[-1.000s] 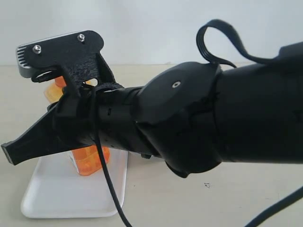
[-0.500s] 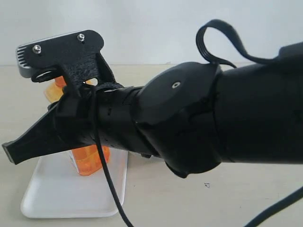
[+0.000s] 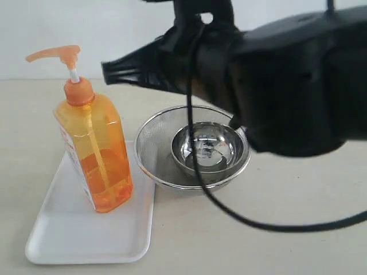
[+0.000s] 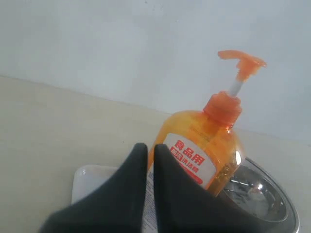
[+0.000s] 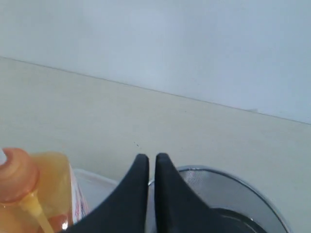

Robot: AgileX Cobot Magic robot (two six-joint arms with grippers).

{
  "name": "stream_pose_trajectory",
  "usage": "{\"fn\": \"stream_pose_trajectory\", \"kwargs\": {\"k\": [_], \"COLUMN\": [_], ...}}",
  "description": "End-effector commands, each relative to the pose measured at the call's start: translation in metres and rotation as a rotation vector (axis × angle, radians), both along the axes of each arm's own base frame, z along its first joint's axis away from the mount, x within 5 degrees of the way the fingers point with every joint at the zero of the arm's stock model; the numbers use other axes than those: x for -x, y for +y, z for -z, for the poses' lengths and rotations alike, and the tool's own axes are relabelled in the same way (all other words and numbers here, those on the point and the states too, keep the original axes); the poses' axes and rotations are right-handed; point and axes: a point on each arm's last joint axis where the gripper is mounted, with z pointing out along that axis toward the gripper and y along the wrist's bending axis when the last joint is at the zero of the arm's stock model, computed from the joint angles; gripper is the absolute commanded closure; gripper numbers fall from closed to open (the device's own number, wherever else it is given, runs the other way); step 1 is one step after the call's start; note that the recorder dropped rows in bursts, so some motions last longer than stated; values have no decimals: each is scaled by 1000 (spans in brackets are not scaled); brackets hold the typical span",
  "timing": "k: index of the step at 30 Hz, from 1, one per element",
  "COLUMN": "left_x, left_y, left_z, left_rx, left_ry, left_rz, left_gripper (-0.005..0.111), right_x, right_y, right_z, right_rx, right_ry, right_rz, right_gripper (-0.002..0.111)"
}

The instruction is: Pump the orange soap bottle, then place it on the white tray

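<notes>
Both pressed together: left gripper (image 4: 150, 148), and right gripper (image 5: 151, 156) now lifted clear of the tall translucent orange soap bottle (image 3: 94, 154) on the flat white tray (image 3: 86, 235). Looks done.

The orange soap bottle (image 3: 94, 154) is translucent orange with a deeper orange collar and pump head (image 3: 54, 55), a white pump stem (image 3: 73, 74), and a white label (image 4: 192, 162) printed with red characters, and the white tray (image 3: 74, 240) is plain and unmarked. At the bottle's three o'clock in the exterior view, the outer bowl (image 3: 150, 143) is silver-grey with a fine mesh pattern, and the smaller bowl (image 3: 209, 149) inside it is mirror-bright steel. The left gripper (image 4: 150, 148), the right gripper (image 5: 151, 158) and the trailing cable (image 3: 194, 166) are matte black, the tabletop (image 3: 258, 246) is pale beige, and the wall (image 3: 34, 28) is off-white.
</notes>
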Motion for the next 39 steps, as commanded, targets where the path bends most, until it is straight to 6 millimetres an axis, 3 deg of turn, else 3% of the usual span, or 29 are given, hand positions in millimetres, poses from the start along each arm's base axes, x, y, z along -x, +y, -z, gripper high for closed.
{"fn": "stream_pose_trajectory", "kwargs": {"k": [1,4,5,7,8,11,16,22,27,39], "left_x": [1,1,1,1,1,1,1,1,1,1], "left_y": [0,0,0,0,0,0,0,0,0,0], "left_z": [1,1,1,1,1,1,1,1,1,1], "left_rx": [-3,-3,-3,-3,-3,-3,-3,-3,-3,-3], "left_ry": [-2,-2,-2,-2,-2,-2,-2,-2,-2,-2], "left_rz": [5,5,5,5,5,5,5,5,5,5], "left_gripper": [102,102,102,102,102,102,102,102,102,102], "right_x": [-15,-29,-28,-13,-9,28,91,140,161,153], "right_y": [-22,-52,-58,-98,-107,-153,-210,-234,-237,-253], "right_z": [-19,-32,-34,-42,-42,-34,8,38,51,87], "right_rx": [-46,-113,-128,-175,-181,-191,-223,-238,-228,-210], "right_ry": [-22,-35,-35,-68,-76,-123,-202,-385,-511,-435], "right_rz": [-121,-253,-279,-340,-330,-237,-25,171,235,419], "right_gripper": [107,107,107,107,107,107,107,107,107,107]}}
